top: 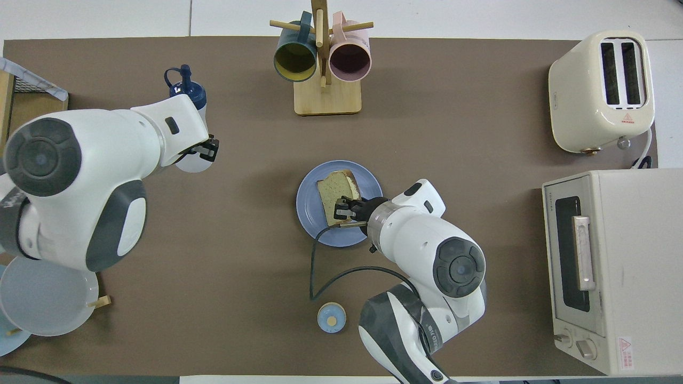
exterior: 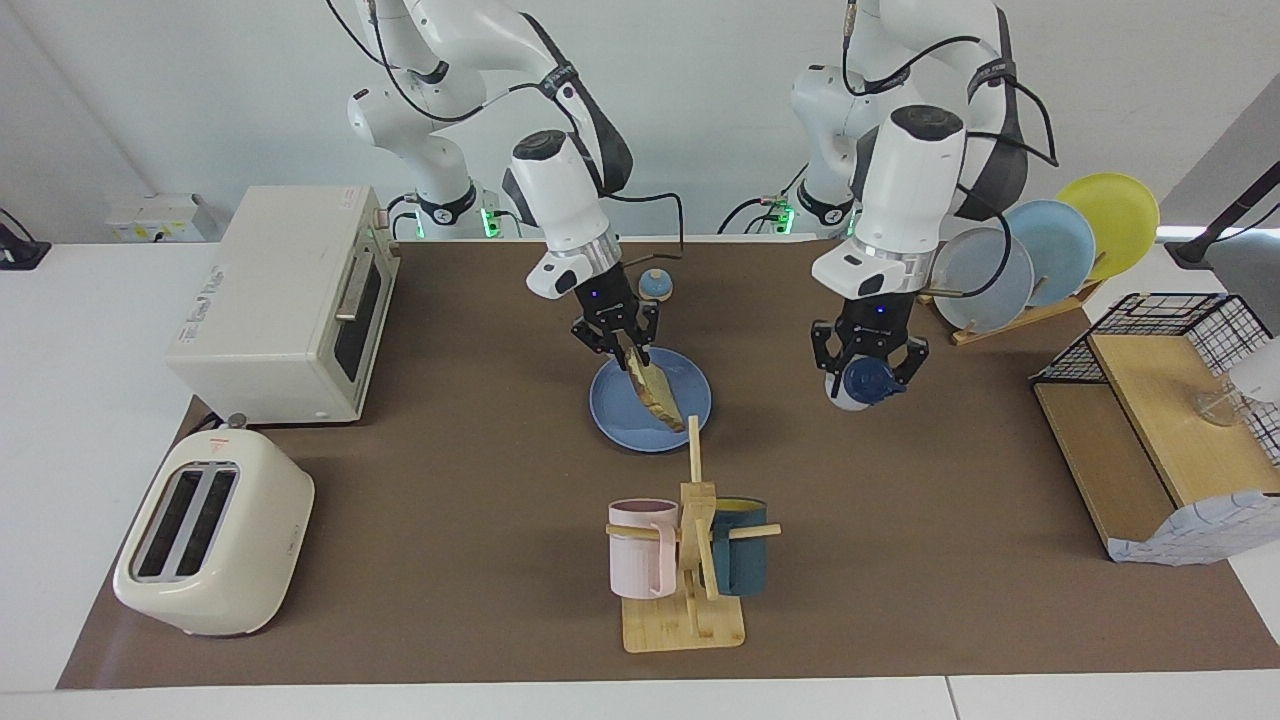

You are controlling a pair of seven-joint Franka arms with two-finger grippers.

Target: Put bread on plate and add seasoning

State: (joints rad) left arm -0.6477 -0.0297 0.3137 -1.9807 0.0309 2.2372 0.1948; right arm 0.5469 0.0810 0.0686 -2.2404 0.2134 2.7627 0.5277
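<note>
The bread (exterior: 660, 395) leans on the blue plate (exterior: 615, 410) in the middle of the mat. Its lower edge rests on the plate and its upper edge is at my right gripper (exterior: 630, 352), which is opening. From overhead the bread (top: 332, 193) covers part of the plate (top: 315, 224), with the right gripper (top: 341, 210) at the slice's edge nearer the robots. My left gripper (exterior: 868, 372) is shut on the seasoning (exterior: 862, 385), a white bottle with a navy cap, held in the air over the mat between the plate and the dish rack. Overhead, the seasoning's cap (top: 187, 90) juts out past the left gripper (top: 200, 154).
A wooden mug tree (exterior: 690, 560) with a pink and a teal mug stands farther from the robots than the plate. A toaster (exterior: 215, 535) and a toaster oven (exterior: 290, 300) sit at the right arm's end. A small bell (exterior: 655, 287), a dish rack (exterior: 1040, 255) and a wire shelf (exterior: 1170, 420) are also there.
</note>
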